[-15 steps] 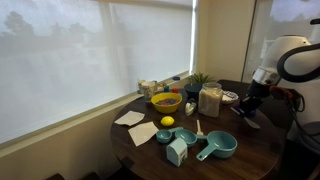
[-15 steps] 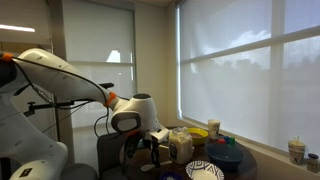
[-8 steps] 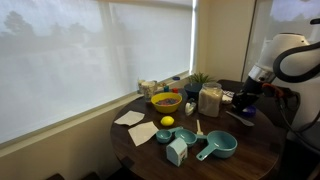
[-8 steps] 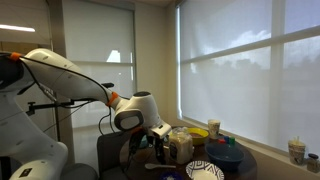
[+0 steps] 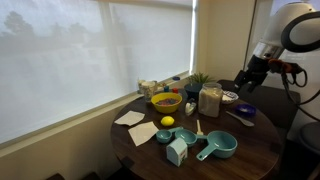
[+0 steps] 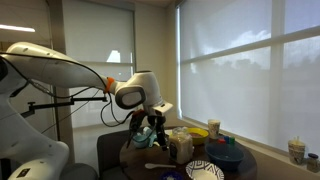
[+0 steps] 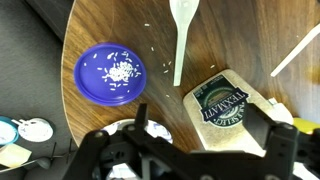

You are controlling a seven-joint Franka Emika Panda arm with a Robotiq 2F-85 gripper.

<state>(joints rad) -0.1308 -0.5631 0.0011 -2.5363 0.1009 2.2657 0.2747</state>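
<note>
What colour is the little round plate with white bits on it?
The plate is blue-purple; the wrist view shows it best.

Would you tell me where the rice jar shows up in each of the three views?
In an exterior view: rice jar right of centre, mid-height.
In an exterior view: the jar low, just right of centre.
Wrist view: the jar lower right, seen from above, dark label on its side.
Shared landmark: the dark wooden table it stands on.

My claw [image 7: 205, 128] hangs spread wide over a white spoon; the rice jar [image 7: 222, 103] and a grain-strewn purple plate [image 7: 92, 88] lie beside it.
</note>
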